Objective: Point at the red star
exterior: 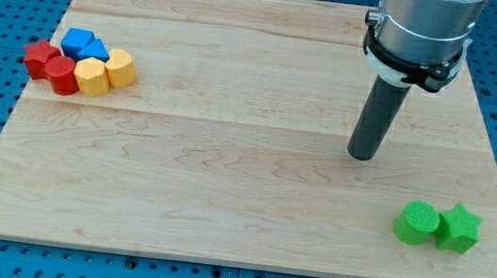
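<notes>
The red star lies at the far left of the wooden board, at the left end of a tight cluster of blocks. A red cylinder touches it on its lower right. My tip rests on the board right of centre, far to the right of the red star and apart from every block. The rod rises from it to the arm's grey housing at the view's top.
In the left cluster are a blue block, a second blue block, a yellow block and a yellow hexagon. A green cylinder and a green star sit together at the lower right.
</notes>
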Available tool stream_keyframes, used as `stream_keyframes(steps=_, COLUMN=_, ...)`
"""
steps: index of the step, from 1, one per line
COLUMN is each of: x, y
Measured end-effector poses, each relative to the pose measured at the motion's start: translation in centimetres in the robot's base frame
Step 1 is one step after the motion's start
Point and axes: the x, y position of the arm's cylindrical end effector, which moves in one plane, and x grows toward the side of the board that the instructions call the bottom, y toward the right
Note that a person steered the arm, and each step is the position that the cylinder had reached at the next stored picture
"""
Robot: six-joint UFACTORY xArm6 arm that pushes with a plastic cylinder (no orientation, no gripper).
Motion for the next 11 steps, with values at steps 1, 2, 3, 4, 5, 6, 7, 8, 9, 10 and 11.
stream_keyframes(steps=1, x=-0.2, y=0.0)
stream_keyframes(steps=2, x=-3.6, y=-3.1)
stream_keyframes(steps=3, x=-7.2, y=-10.1)
stream_keyframes(steps=4, x=-7.8, y=-15.2)
stream_keyframes(steps=5, x=-9.1, y=-18.1)
stream_keyframes(steps=6, x=-15.6, y=-21.7)
stream_keyframes(steps=7, x=-20.9, y=-27.6)
stream_keyframes(steps=8, x=-23.6, y=-36.3)
stream_keyframes(steps=9, x=-23.2, y=-43.4)
stream_keyframes(steps=10, x=-22.2, y=-43.4)
stream_keyframes(steps=11, x=-15.7, y=-43.4)
